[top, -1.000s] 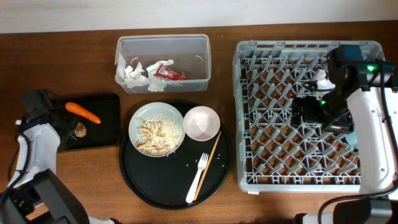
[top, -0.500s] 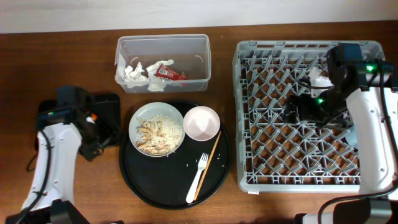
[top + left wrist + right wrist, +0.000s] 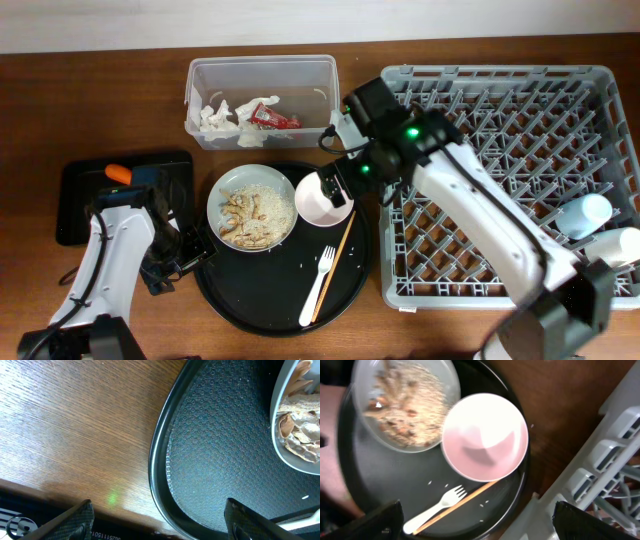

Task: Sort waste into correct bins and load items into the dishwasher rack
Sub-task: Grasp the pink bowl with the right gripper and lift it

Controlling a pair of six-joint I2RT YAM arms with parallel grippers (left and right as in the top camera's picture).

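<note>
Right end effector [image 3: 476, 510] spread wide, empty, above the white-pink bowl [image 3: 485, 436], which sits at upper right of the round black tray [image 3: 380, 480]. Left end effector [image 3: 159, 505] wide open, empty, over the tray's left rim. Plate [image 3: 252, 208] with rice at tray's upper left; fork [image 3: 318, 285] and chopstick [image 3: 335, 262] at lower right.

Bright, even light from above — shadows soft. A green glint marks the bench [image 3: 112, 497]; the right wrist view is slightly blurred, the white-pink bowl [image 3: 485, 437] washed pale.
</note>
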